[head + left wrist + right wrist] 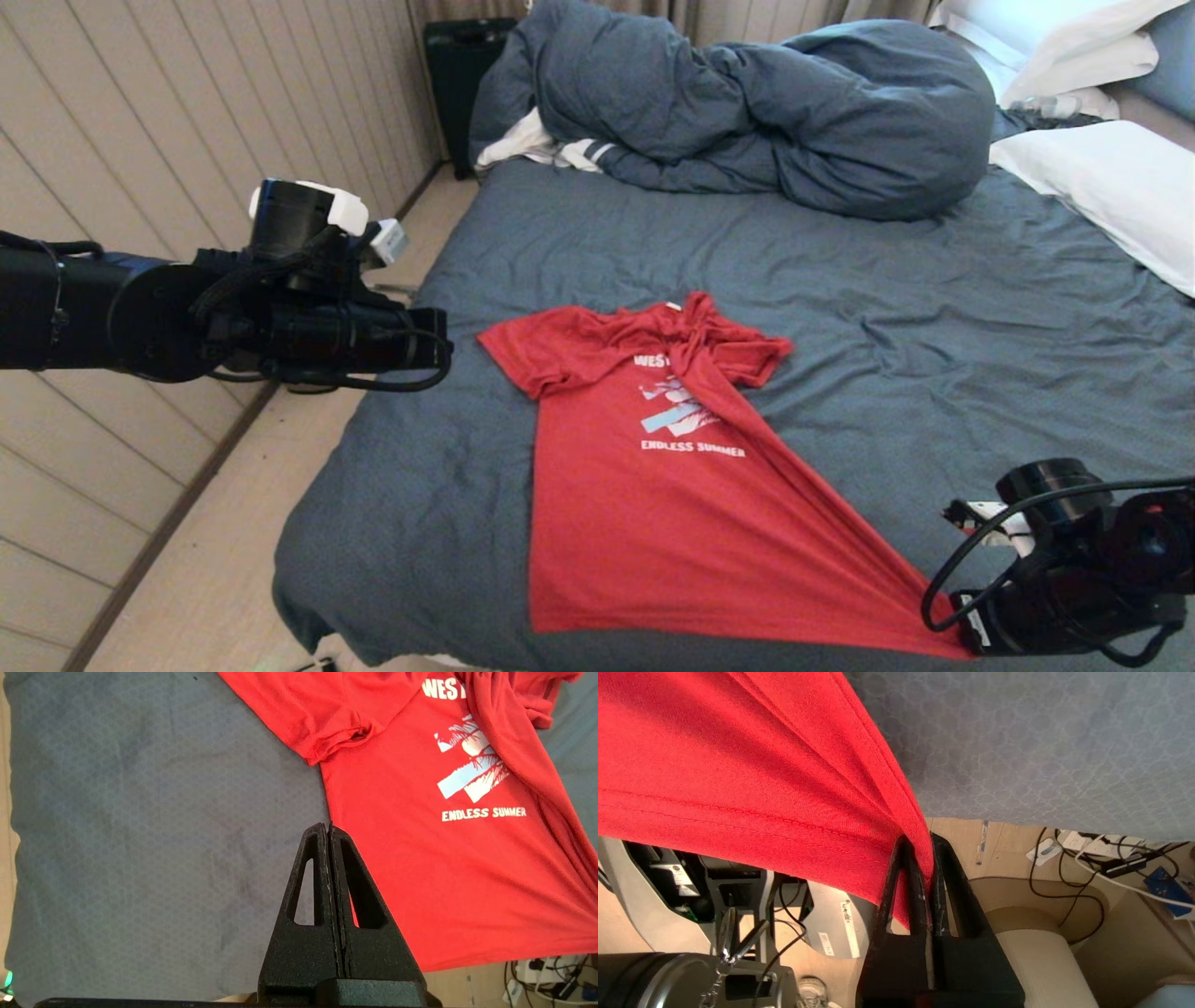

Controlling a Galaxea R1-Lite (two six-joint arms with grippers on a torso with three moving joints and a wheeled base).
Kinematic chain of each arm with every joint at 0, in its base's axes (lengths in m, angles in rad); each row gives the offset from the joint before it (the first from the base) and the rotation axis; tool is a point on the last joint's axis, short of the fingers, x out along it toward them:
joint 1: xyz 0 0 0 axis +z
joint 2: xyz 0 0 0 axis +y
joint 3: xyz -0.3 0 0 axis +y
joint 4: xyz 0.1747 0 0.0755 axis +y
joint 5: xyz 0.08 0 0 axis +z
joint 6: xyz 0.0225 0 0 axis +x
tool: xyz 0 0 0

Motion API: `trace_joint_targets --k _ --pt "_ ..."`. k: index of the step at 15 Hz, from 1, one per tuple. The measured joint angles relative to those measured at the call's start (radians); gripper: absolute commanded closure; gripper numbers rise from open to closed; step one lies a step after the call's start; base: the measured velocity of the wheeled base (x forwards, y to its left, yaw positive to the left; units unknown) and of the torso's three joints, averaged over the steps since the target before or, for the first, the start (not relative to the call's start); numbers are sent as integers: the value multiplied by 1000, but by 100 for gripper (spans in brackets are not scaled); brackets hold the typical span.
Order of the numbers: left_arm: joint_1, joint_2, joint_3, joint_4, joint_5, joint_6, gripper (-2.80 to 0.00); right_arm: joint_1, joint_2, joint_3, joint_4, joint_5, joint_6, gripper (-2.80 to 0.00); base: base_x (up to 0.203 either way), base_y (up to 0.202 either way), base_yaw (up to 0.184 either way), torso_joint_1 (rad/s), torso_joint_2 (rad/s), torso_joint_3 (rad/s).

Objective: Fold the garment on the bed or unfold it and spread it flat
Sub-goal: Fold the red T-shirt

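bed (934,308): lying under everything, dark blue-grey sheet wrinkled, near edge running just behind the right fingertips
duvet (766,112): sitting bunched at the far end, well apart from both grippers
pillows (1102,187): resting far right, well apart from the work
garment (653,504): lying face up near the foot edge, lettering readable, body mostly flat; right side drawn into a taut ridge from collar down to the hem corner between the right fingers; right sleeve bunching near the collar, left sleeve creased
left gripper (330,828): hovering above bare sheet, fingers pressed together on nothing, tips just beside the shirt's left side seam below the sleeve
right gripper (920,858): sitting at the foot edge, fingers pinching the bottom right hem corner, cloth stretching away from the tips toward the collar
step in hand, judged: spreading flat, pulling the right hem corner outward and down
doing it well: keeping the pinch firm on the doubled hem; drawing sideways away from the left seam rather than only off the bed, so the ridge opens out; laying the corner back on the sheet before letting go
risk: dragging the whole shirt over the edge; bunched right sleeve probably needing a separate tug
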Motion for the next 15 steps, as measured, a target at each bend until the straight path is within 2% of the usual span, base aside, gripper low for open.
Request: trace_joint_targets --k 5,9,12,15 --pt "1 -9 8 0 0 1 0 -1 -38 10 -6 8 1 -280 0 0 0 0 0 0" --pt "0 -86 51 3 1 23 0 -2 -205 2 -23 29 3 -280 0 0 0 0 0 0" --pt "0 -172 109 -1 3 55 0 7 -357 -105 -20 40 5 -280 0 0 0 0 0 0" --pt "9 -216 132 1 10 60 0 34 -406 -227 -12 44 7 -280 0 0 0 0 0 0"
